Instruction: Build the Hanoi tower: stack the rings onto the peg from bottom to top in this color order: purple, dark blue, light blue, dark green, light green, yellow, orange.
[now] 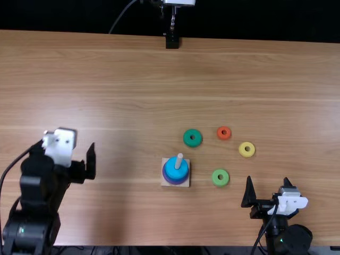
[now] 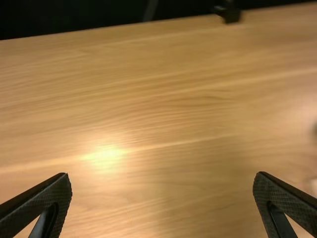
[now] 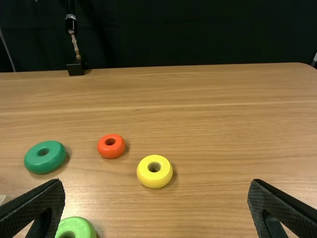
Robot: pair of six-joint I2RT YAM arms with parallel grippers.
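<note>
The wooden base [image 1: 185,184] holds an upright peg [image 1: 179,160] with purple lowest, a darker blue rim above it and the light blue ring [image 1: 172,170] uppermost. Loose on the table lie the dark green ring [image 1: 193,138], orange ring [image 1: 224,133], yellow ring [image 1: 246,149] and light green ring [image 1: 220,177]. My left gripper [image 1: 66,144] is left of the base, open over bare wood; its fingers stand wide apart in the left wrist view [image 2: 162,173]. My right gripper [image 1: 268,179], right of the light green ring, is open too; the right wrist view [image 3: 156,181] has the yellow ring [image 3: 154,171] beyond its fingertips.
A small black stand [image 1: 172,42] is at the table's far edge, near the middle. Bare table [image 1: 122,95] stretches behind the rings and between the left arm and the base. Cables run beside both arms.
</note>
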